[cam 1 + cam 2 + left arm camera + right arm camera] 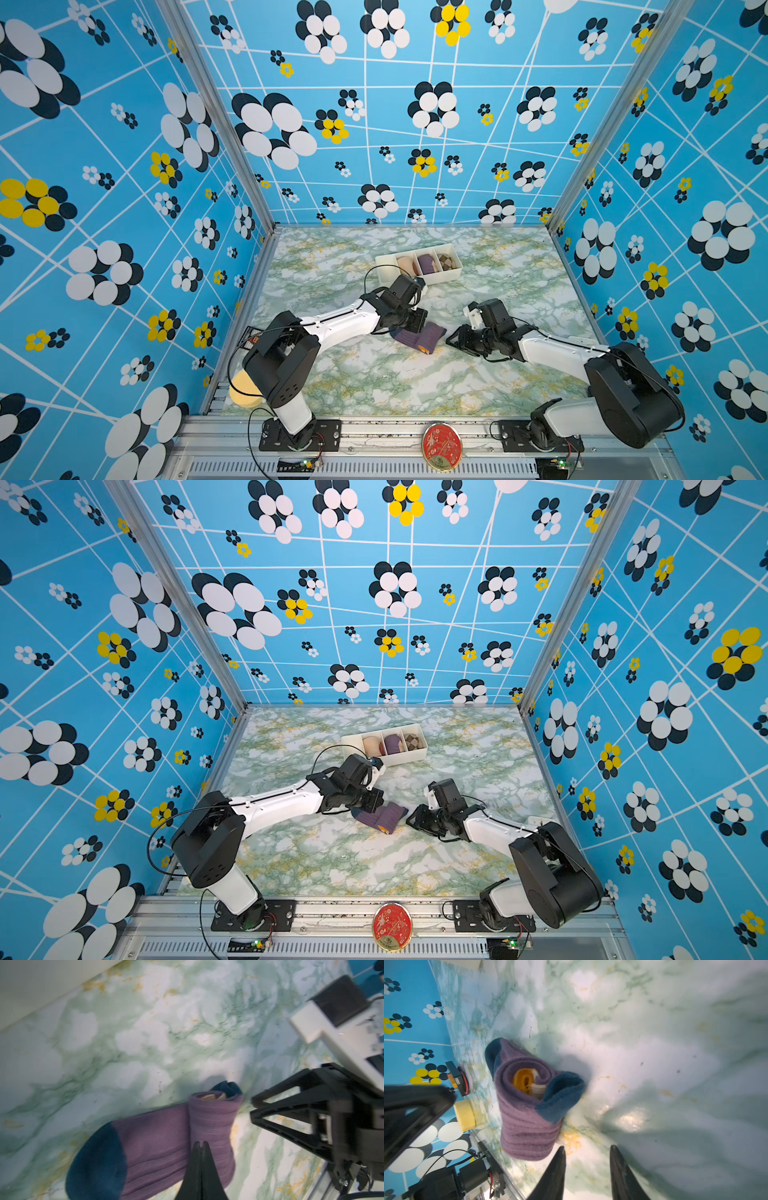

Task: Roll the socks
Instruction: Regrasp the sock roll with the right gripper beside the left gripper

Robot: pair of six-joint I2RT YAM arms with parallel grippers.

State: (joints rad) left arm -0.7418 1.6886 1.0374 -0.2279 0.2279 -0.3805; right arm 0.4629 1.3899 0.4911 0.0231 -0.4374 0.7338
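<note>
**My left gripper** (pixel 200 1143): black fingers pressed tip to tip, with nothing visible between them, poised over the purple ribbed fabric. Whether the tips touch the knit I cannot tell.

**My right gripper** (pixel 587 1154): fingers spread, with only bare tabletop in the gap. It sits just beside the rolled end of the socks and clear of it.

**The socks** (pixel 417 338): purple ribbed knit with dark teal-blue toe and heel and an orange-yellow cuff. They lie on the green-and-white marbled tabletop (pixel 374 386) between my two grippers, near the middle of the work area. They are partly rolled. The right wrist view looks into the open end of the roll, where the orange-yellow cuff sits at the core, wrapped by purple layers, with a teal-blue heel flap on the outside. The unrolled part, ending in the teal-blue toe, lies flat on the side of my left arm.

**Behind the socks**, well apart, stands a white divided plastic tray (pixel 446 275). In neighbouring compartments it holds a peach-coloured sock roll (pixel 407 265), a purple sock roll (pixel 428 264) and a brown checked sock roll (pixel 445 261).
</note>
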